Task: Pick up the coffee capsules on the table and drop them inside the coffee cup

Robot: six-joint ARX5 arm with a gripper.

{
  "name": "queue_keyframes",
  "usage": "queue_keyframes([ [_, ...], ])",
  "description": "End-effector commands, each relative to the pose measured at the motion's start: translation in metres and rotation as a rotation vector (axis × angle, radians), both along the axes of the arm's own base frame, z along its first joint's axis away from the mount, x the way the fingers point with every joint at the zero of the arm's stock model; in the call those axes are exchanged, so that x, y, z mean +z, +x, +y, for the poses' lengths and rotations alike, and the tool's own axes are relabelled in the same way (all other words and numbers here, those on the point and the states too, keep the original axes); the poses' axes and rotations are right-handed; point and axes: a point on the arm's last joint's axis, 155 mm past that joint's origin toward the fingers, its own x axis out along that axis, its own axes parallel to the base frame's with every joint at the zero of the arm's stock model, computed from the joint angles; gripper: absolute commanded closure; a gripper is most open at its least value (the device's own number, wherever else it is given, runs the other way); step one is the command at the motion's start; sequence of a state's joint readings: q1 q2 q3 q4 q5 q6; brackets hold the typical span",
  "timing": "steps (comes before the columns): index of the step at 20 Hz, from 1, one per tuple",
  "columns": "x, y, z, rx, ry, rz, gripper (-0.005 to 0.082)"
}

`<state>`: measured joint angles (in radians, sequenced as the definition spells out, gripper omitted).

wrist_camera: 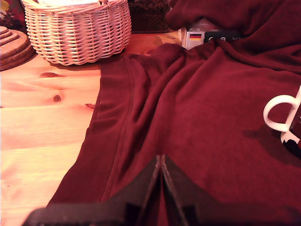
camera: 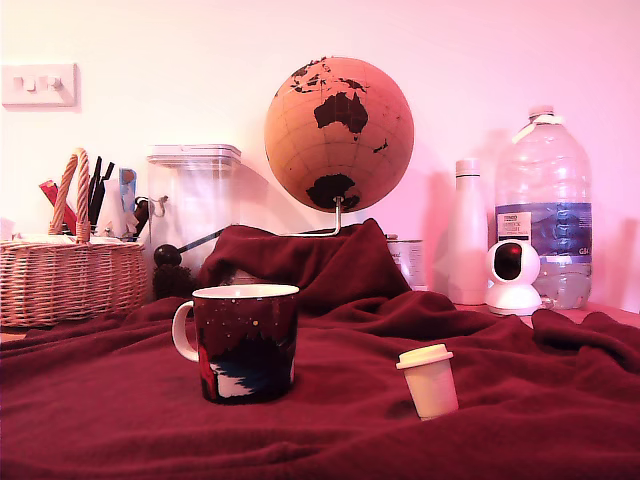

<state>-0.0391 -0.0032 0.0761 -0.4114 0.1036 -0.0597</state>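
Your black gripper hangs low over the rumpled dark red fleece blanket on the table, jaws pressed together and holding nothing — only the white handle of the speckled dark ceramic coffee cup shows at the wrist frame's right edge. In the exterior view the small cream-white plastic coffee capsule stands upright at lower right, well apart from the cup at lower centre — you'll likely have to open before reaching it.
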Motion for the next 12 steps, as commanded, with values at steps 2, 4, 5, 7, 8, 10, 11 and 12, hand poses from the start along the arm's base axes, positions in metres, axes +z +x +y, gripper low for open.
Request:
queue_keyframes([
  [2,0.031,0.009,-0.004,-0.027,0.01,-0.142,0.0788],
  [4,0.047,0.01,-0.008,-0.047,0.003,-0.205,0.0788],
  [5,0.049,0.01,-0.01,-0.054,0.001,-0.214,0.0788],
  [7,0.047,0.01,-0.009,-0.05,-0.013,-0.204,0.0788],
  [8,0.046,0.01,-0.009,-0.05,-0.013,-0.201,0.0788],
  [10,0.047,0.01,-0.01,-0.052,-0.021,-0.201,0.0788],
  [11,0.047,0.01,-0.01,-0.052,-0.023,-0.201,0.0788],
  [12,0.047,0.01,-0.01,-0.05,-0.023,-0.201,0.0788],
])
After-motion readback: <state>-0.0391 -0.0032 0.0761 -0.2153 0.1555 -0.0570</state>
